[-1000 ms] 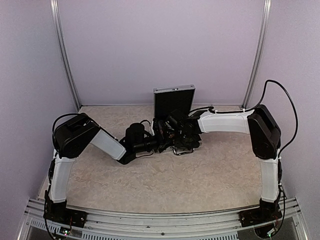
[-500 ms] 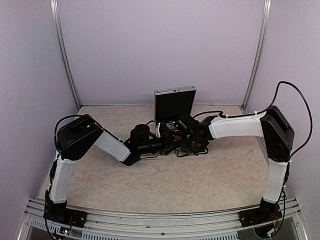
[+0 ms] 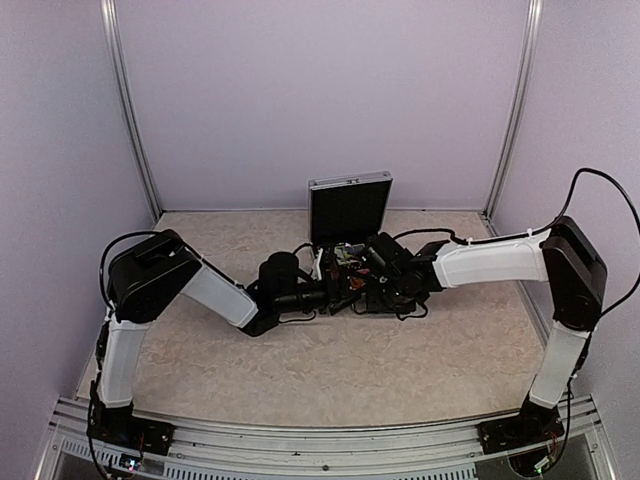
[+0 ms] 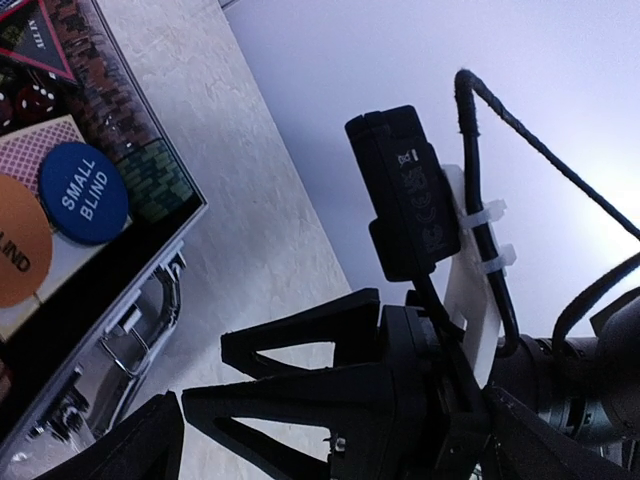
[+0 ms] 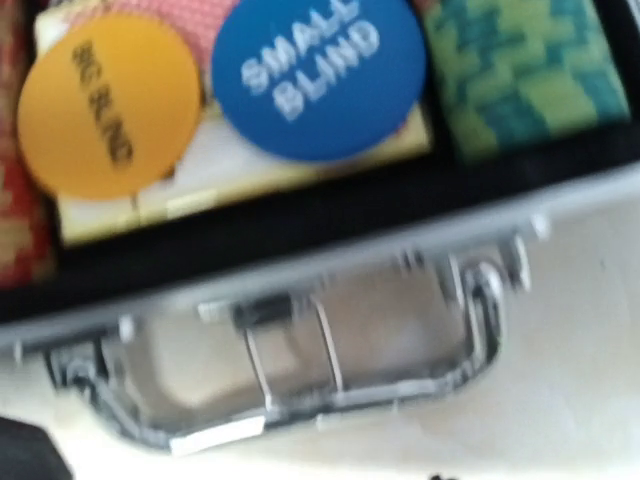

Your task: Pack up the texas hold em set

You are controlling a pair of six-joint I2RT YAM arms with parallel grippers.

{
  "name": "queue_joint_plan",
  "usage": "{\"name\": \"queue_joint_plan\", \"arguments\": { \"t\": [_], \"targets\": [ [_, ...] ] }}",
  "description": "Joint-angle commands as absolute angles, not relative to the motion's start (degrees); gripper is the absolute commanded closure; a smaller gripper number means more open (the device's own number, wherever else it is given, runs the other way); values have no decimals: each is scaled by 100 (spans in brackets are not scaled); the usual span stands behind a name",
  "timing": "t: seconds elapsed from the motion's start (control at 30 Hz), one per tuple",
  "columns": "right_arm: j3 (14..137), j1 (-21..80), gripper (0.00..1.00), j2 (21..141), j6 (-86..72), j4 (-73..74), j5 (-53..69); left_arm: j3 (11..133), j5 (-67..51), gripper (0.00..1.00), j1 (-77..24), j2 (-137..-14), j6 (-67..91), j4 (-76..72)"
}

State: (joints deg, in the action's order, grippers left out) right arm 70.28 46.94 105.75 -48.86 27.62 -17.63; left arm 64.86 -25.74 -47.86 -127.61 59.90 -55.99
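**STEP IN HAND: CONTENTS SEATED, LID NOT YET CLOSED**

**Status.** The briefcase [image 3: 348, 208] sits at the middle of the bench [image 3: 350, 390], toward the back wall. Its lid stands upright at the rear and its tray opens toward me. In the right wrist view the tray holds the orange disc [image 5: 108, 100] and the blue disc [image 5: 318, 70] side by side on a card deck, with green chips [image 5: 520, 75] in the next compartment. The left wrist view also shows the dark triangular marker [image 4: 40, 35] inside the tray. The handle [image 5: 330, 380] lies flat on the bench at the front wall. No loose piece shows outside the case in any view.

**End effectors.** My left end effector [image 3: 335, 290] reaches the tray from the left, fingers spread wide and holding nothing. My right end effector [image 4: 210, 372] hangs just off the front edge of the case, fingers parted by a slim gap with nothing between them.

**Judgement.** Loading appears complete. The closing step is in hand.

**Next move calls for:**
1. Lift both end effectors out of the lid's swing path.
2. Place one finger behind the lid's top edge and brace the case front with the other arm.
3. Lower the lid slowly, because the discs rest loose on the deck and may shift.
4. Press the lid down at the front. The latches are too blurred to assess.
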Motion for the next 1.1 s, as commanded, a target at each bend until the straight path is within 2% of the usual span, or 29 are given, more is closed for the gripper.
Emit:
{"name": "queue_joint_plan", "arguments": {
  "t": [0.0,0.33,0.67,0.93,1.07],
  "targets": [
    [6599,4462,54,9570,-5083,2057,-1944,5824,-1897,1,-4509,-12769,5970,-4281],
    [6745,4008,55,10091,-4495,1834,-1942,5379,-1791,1,-4574,-12520,5988,-4342],
    [6151,3705,51,10159,-4087,814,-757,5355,-1810,1,-4784,-12635,6087,-4628],
    [5590,3693,46,9603,-4099,585,-510,5698,-1668,1,-5290,-12709,6200,-4218],
    [5502,3700,45,9214,-4135,803,-652,6162,-1159,1,-5444,-12659,5925,-3339]
  ]
}}
